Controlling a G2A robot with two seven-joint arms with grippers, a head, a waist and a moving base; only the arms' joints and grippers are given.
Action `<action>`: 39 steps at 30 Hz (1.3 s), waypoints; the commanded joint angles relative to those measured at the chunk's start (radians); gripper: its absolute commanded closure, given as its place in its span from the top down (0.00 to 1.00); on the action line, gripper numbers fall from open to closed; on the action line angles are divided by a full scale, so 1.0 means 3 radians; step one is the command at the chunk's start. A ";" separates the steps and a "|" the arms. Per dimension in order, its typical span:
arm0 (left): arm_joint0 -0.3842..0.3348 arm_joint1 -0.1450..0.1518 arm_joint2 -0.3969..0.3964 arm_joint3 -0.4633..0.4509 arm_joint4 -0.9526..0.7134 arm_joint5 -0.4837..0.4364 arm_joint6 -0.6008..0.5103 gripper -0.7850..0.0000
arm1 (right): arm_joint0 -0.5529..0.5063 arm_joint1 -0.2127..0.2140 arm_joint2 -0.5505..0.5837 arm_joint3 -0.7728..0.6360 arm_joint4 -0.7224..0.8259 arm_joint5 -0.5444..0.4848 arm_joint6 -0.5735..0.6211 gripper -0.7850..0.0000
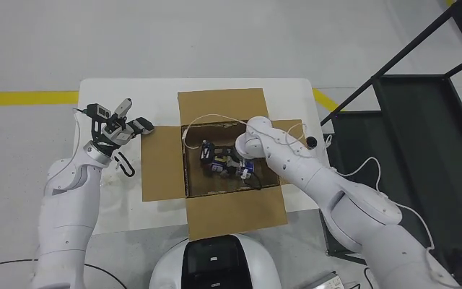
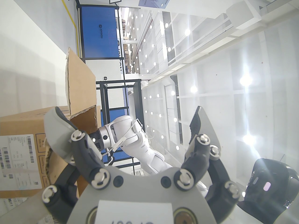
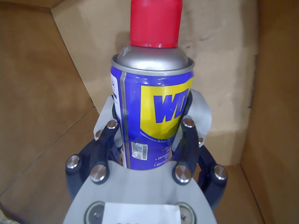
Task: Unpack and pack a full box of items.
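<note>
left hand (image 2: pixel 127 117) splayed, right hand (image 3: pixel 153 108) clenched

The spray can (image 3: pixel 151 108) is blue with a yellow panel and silver shoulder; its cap (image 3: pixel 155 19) red; the box (image 1: pixel 224 108) plain brown; the table (image 1: pixel 115 94) white; at its nine o'clock, a yellow floor stripe (image 1: pixel 36 97).

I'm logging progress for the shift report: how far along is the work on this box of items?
Done: the box stands open, flaps out. In hand: the right gripper, inside the box, is shut on a red-capped spray can; the left gripper is open, raised beside the box. Left: no other items show in the box. Whether the can is going out or in, one moment cannot tell.
</note>
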 commanded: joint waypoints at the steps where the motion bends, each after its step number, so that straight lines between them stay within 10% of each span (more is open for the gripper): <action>1: 0.0000 0.0000 0.0000 0.0000 0.0000 0.0000 0.0000 1.00 | -0.0078 0.0090 0.0116 -0.0193 -0.0062 0.0030 -0.0021 0.00; 19: 0.0000 0.0000 0.0000 0.0000 0.0000 0.0000 0.0000 1.00 | -0.1457 0.0879 0.1704 -0.1988 -0.0801 -0.0754 -0.1347 0.00; 33: 0.0000 0.0000 0.0000 0.0000 0.0000 0.0000 0.0000 1.00 | -0.1926 0.1281 0.1940 -0.1889 -0.1881 -0.0860 -0.4092 0.00; 39: 0.0064 0.0034 -0.0062 -0.0051 0.0126 0.0121 0.0061 1.00 | -0.1926 0.1281 0.1940 -0.1889 -0.1881 -0.0860 -0.4092 0.00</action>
